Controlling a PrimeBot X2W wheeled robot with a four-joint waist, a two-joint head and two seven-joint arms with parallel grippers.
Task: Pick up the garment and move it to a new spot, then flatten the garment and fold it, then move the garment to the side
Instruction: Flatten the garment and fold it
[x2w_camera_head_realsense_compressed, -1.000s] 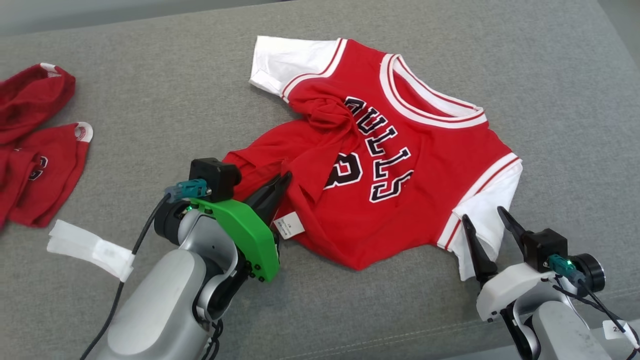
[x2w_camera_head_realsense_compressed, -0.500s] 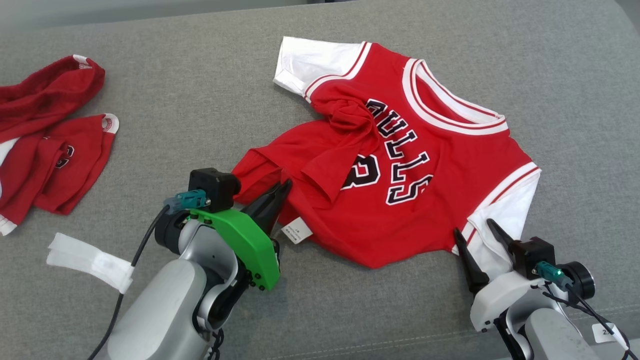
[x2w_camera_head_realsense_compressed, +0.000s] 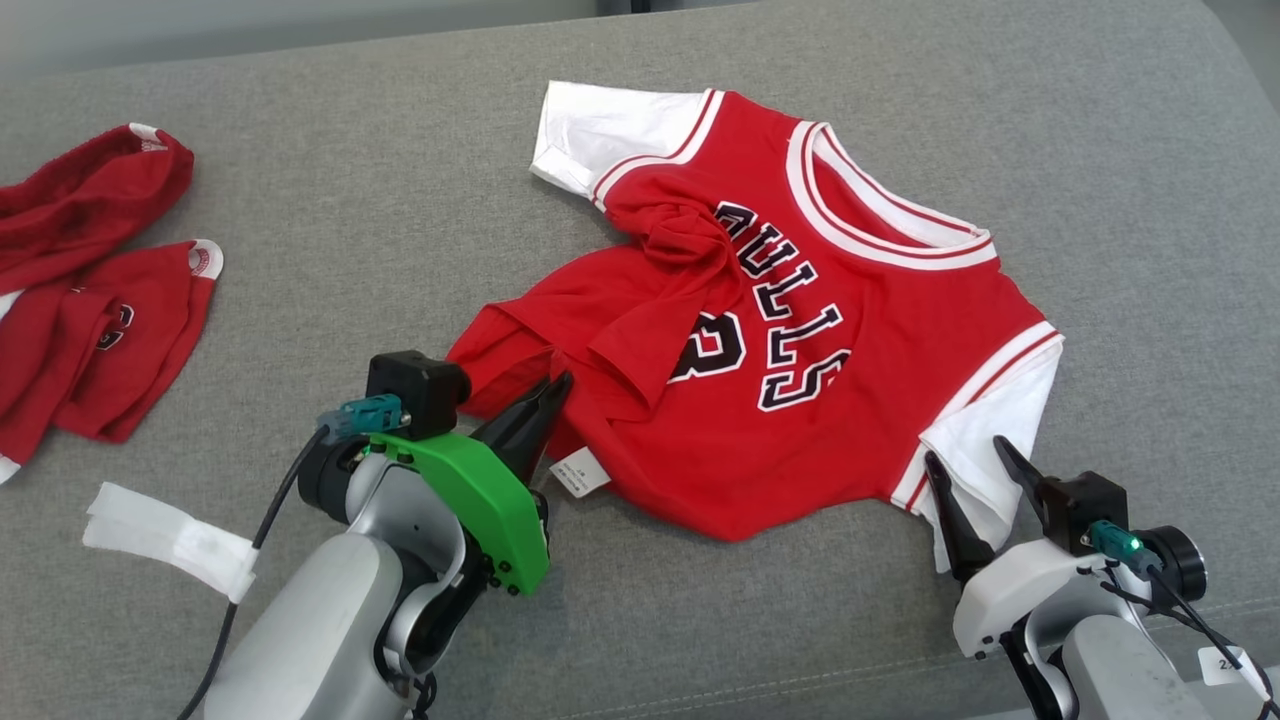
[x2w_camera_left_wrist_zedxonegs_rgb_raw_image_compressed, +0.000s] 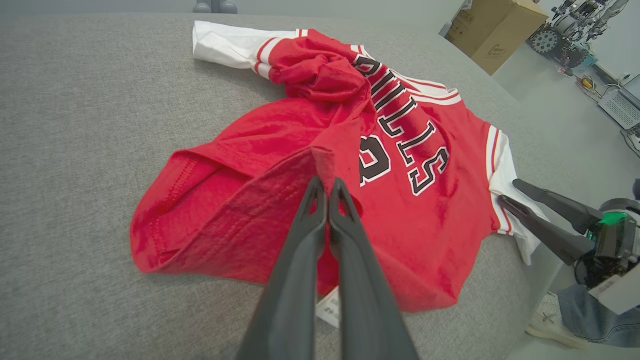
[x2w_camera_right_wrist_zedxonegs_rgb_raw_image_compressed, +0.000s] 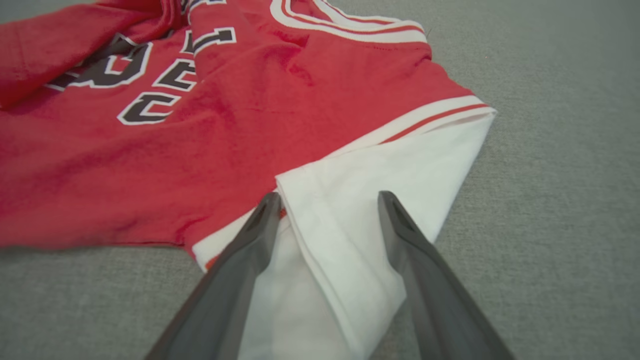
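Now the left gripper (x2w_camera_head_realsense_compressed: 553, 388), jaws shut, pinches the garment's (x2w_camera_head_realsense_compressed: 800, 400) hem. The right gripper (x2w_camera_head_realsense_compressed: 965, 452), wide open and empty astride the white sleeve (x2w_camera_right_wrist_zedxonegs_rgb_raw_image_compressed: 390, 165) by the bench's (x2w_camera_head_realsense_compressed: 300, 200) front edge, should close before pulling.

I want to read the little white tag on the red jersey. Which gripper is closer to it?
Left. The left gripper pinches the hem of the jersey right beside the tag; the right gripper sits open around the white sleeve, across the jersey from it.
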